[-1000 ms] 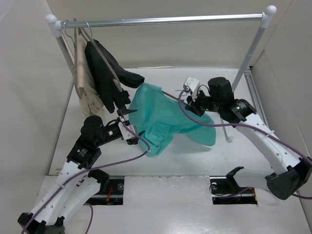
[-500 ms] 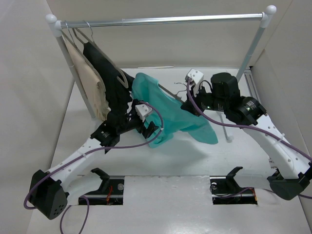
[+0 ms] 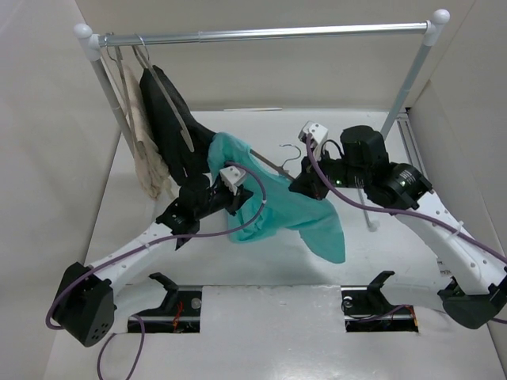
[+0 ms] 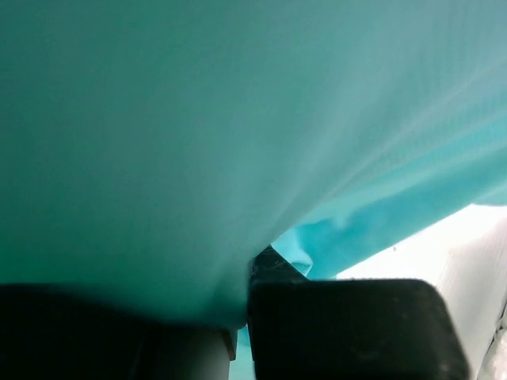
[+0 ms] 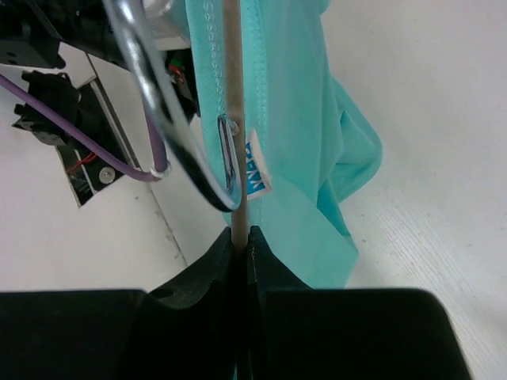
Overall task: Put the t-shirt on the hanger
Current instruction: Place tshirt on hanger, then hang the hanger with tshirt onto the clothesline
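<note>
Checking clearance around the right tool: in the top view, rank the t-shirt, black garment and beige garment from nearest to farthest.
1. t-shirt, directly left of the right tool.
2. black garment, hanging far left.
3. beige garment, beyond it, leftmost.

Both arms use white link shells with black joint housings: left arm (image 3: 135, 249) at lower left of the top view, right arm (image 3: 444, 229) at lower right. A purple cable (image 3: 214, 235) follows each arm. A white camera block (image 3: 314, 133) tops each wrist. The right gripper (image 5: 240, 237) has matte black fingers.
</note>
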`<state>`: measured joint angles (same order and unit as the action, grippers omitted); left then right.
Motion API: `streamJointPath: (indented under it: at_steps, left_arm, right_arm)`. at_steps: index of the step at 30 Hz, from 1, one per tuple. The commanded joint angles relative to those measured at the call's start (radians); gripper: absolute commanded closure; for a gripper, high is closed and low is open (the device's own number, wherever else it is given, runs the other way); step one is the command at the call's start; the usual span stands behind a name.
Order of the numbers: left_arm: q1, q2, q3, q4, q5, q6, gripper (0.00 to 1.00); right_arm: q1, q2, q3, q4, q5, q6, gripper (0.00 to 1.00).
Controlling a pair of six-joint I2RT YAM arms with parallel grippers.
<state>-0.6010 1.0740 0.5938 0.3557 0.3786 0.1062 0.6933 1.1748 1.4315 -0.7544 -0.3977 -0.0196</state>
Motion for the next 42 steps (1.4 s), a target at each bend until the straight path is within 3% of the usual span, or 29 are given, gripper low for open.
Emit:
streamJointPath:
  at_steps: [1, 7, 11, 13, 14, 16, 17, 18, 28, 42]
  left_arm:
    - [0.076, -0.032, -0.023, -0.056, 0.04, 0.021, 1.0]
    - [0.141, -0.062, -0.054, -0.216, 0.051, 0.153, 1.0]
    - [0.15, -0.071, -0.072, -0.227, 0.028, 0.191, 1.0]
    - [0.15, -0.083, -0.072, -0.218, 0.094, 0.191, 1.0]
    - [0.15, -0.083, -0.048, -0.207, 0.117, 0.191, 0.91]
    - [0.15, -0.092, -0.019, -0.195, 0.201, 0.2, 0.55]
    - [0.15, -0.092, -0.005, -0.195, 0.226, 0.201, 0.46]
    - [0.15, -0.092, 0.018, -0.195, 0.247, 0.213, 0.44]
    - [0.15, -0.157, 0.017, -0.23, 0.318, 0.23, 0.41]
    - [0.15, -0.276, -0.052, -0.229, 0.272, 0.208, 0.41]
  right_arm:
    - [-0.06, -0.046, 0.044, 0.046, -0.027, 0.001, 1.0]
    - [-0.182, -0.078, 0.118, -0.037, 0.0, -0.064, 1.0]
    - [-0.202, -0.052, 0.232, -0.144, 0.1, -0.112, 1.0]
    - [-0.212, -0.038, 0.277, -0.174, 0.149, -0.125, 1.0]
    - [-0.212, -0.014, 0.323, -0.184, 0.163, -0.134, 1.0]
    - [-0.212, 0.012, 0.384, -0.239, 0.235, -0.163, 1.0]
    - [-0.212, 0.041, 0.42, -0.264, 0.267, -0.177, 1.0]
    - [-0.212, 0.057, 0.497, -0.288, 0.302, -0.206, 1.0]
    - [-0.27, 0.266, 1.044, -0.516, 0.678, -0.335, 1.0]
    - [-0.291, 0.29, 1.021, -0.227, 0.961, -0.355, 1.0]
